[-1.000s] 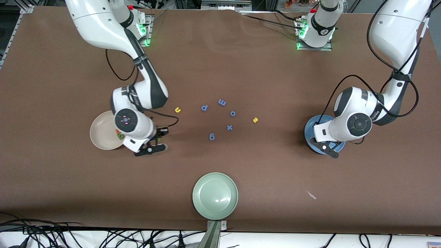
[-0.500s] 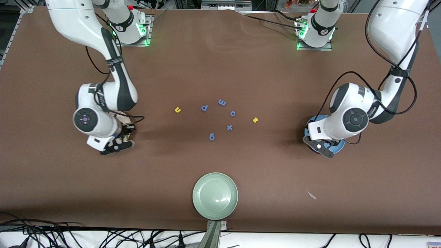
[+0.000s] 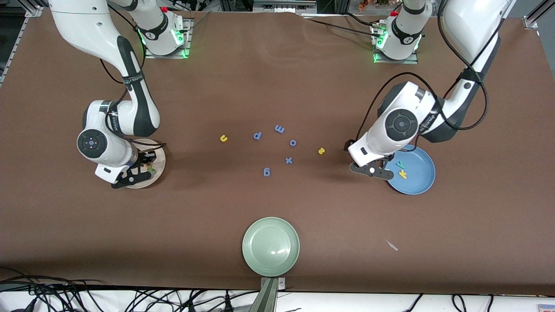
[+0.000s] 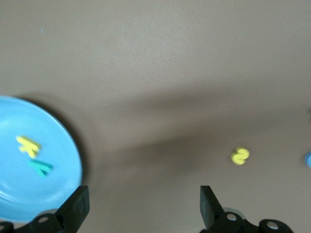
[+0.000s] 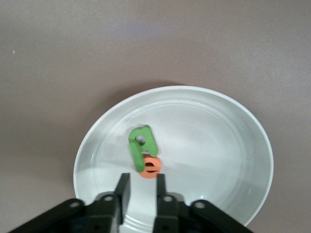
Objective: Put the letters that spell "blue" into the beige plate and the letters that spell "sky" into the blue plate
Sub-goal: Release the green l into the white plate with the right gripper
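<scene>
two letters are sitting in the blue plate [image 3: 418, 177] already — the yellow k [image 3: 403, 174] and the teal y [image 3: 400, 164], side by side. the left gripper [image 3: 376, 171] is hanging over the bare table just beside that plate's rim, on the side toward the middle of the table, with its fingers [image 4: 77, 206] spread wide apart and nothing between them. the yellow s [image 3: 321, 151] is lying on the table near it, between the gripper and the cluster of blue letters [image 3: 279, 147].

over at the right arm's end, the right gripper [image 3: 138, 172] is hovering over the beige plate [image 3: 159, 161]. its fingers [image 5: 124, 190] are standing slightly apart — a narrow gap, and i'm not seeing anything gripped in it. the green b [image 5: 142, 143] and orange e [image 5: 150, 167] are lying in the plate touching each other, with the thin green l [image 5: 135, 159] seemingly against the b. the yellow u [image 3: 223, 138] is lying out on the table, between the beige plate and the blue letters. a pale green plate [image 3: 271, 246] is sitting nearest the camera.
</scene>
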`<state>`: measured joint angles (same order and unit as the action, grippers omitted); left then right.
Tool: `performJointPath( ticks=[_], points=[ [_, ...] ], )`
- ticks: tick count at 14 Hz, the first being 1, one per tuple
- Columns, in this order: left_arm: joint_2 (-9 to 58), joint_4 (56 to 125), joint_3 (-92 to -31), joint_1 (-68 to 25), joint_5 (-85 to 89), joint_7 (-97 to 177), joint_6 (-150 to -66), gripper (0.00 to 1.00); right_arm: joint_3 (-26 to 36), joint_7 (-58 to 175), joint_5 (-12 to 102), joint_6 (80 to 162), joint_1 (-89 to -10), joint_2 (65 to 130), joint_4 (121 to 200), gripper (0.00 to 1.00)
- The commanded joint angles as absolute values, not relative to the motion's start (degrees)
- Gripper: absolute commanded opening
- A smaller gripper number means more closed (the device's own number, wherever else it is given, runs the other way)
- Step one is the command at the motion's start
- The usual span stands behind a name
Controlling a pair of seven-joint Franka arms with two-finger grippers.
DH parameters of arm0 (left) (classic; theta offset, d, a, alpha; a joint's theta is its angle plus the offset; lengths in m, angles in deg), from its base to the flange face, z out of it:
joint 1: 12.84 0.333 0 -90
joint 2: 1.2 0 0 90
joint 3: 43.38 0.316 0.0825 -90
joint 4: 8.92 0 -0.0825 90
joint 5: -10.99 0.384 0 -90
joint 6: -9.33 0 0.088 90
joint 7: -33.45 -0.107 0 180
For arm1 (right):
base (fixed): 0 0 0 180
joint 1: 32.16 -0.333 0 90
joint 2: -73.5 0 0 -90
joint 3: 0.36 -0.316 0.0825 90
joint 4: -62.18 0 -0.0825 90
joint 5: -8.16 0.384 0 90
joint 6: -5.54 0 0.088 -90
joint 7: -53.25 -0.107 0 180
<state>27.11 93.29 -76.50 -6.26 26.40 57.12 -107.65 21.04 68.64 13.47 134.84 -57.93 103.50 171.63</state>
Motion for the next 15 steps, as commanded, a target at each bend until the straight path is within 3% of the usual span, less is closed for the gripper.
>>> performJointPath(
  ticks=[1, 7, 12, 15],
  points=[
    [28.1, 93.6, -76.6, -9.5, 25.4, 68.6, -108.0, 1.00, 20.2, 61.8, 14.3, 133.6, -58.6, 99.9, 173.4, 1.00],
    [33.3, 94.8, -76.4, -14.9, 26.4, 90.7, -116.7, 1.00, 11.2, 38.4, 14.2, 132.8, -59.0, 98.6, 173.1, 1.00],
    [35.4, 100.0, -76.1, -15.0, 30.0, 92.8, -125.2, 1.00, 5.0, 18.4, 14.2, 133.5, -59.1, 98.6, 173.1, 1.00],
    [38.0, 100.0, -76.1, -15.5, 35.6, 96.7, -127.9, 0.87, 3.2, 4.6, 14.1, 134.3, -60.5, 98.8, 173.1, 1.00]
  ],
)
